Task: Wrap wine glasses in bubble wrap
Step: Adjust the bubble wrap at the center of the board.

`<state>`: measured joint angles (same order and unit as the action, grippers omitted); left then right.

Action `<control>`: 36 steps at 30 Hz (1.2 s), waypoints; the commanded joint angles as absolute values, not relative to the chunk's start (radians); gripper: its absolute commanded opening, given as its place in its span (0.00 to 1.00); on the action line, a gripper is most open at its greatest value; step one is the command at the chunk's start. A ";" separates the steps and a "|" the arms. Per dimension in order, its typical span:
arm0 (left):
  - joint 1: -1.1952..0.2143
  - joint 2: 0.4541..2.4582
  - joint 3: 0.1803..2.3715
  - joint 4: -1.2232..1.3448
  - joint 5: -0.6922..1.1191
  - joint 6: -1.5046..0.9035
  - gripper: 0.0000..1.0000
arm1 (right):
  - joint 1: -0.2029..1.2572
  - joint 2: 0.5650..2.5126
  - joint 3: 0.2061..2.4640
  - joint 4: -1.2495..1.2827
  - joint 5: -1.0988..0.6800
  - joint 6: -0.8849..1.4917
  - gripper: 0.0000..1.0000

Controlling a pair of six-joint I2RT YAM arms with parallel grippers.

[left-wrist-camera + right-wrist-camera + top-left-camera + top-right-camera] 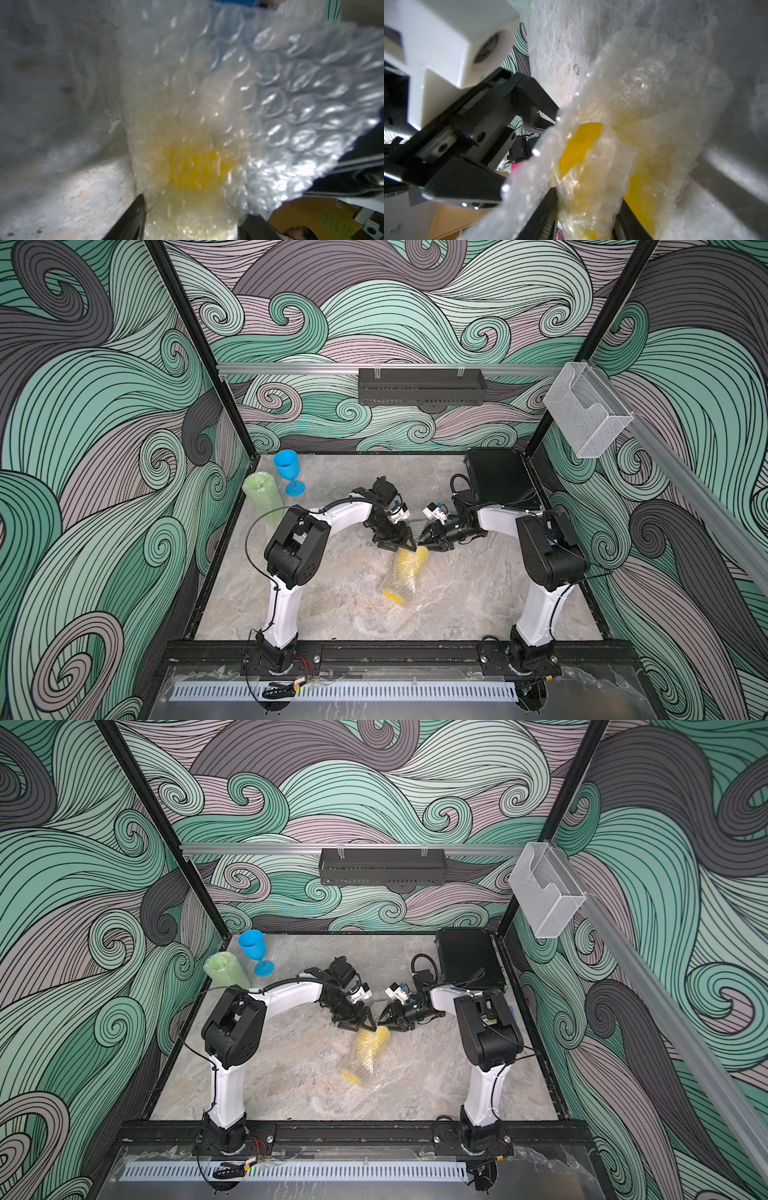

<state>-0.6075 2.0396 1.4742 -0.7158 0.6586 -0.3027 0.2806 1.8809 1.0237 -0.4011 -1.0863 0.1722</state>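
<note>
Straddling the far end of the bundle at mid-frame, the left gripper has its jaws part-way apart, pressed on the yellow plastic stemmed goblet, which lies on its side on the marbled grey bench inside a clear bubble wrap sheet. The right gripper meets it tip to tip, loose wrap bunched between its parted jaws; whether it pinches is unclear. Tucking that flap in calls for a steady left hold and gentle pushes. A wrapped green goblet and a bare blue goblet are at upper left.
</note>
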 commanded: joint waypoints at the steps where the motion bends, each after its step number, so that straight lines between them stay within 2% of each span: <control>1: -0.609 2.077 1.443 -0.756 0.564 -0.293 0.65 | 0.299 1.843 0.967 -0.394 -1.179 0.159 0.44; 10: -0.605 2.008 1.527 -0.918 0.706 -0.136 0.80 | 0.323 1.827 0.923 -0.400 -1.158 0.154 0.43; 13: -0.606 1.957 1.530 -0.986 0.701 -0.058 0.98 | 0.331 1.850 0.939 -0.429 -1.147 0.136 0.41; 23: -0.606 1.693 1.389 -1.062 0.445 0.186 0.99 | 0.358 1.896 0.950 -0.440 -1.147 0.132 0.30; 32: -0.594 1.434 1.131 -0.954 0.228 0.365 0.99 | 0.358 1.900 0.967 -0.424 -1.189 0.164 0.03; 36: -0.536 1.333 1.092 -0.914 0.198 0.368 0.99 | 0.358 1.812 0.976 -0.424 -1.174 0.201 0.00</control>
<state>-0.5751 1.4021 1.0897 -0.9607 0.2684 0.3244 0.3538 1.8694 0.9653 -0.4015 -1.2270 0.1787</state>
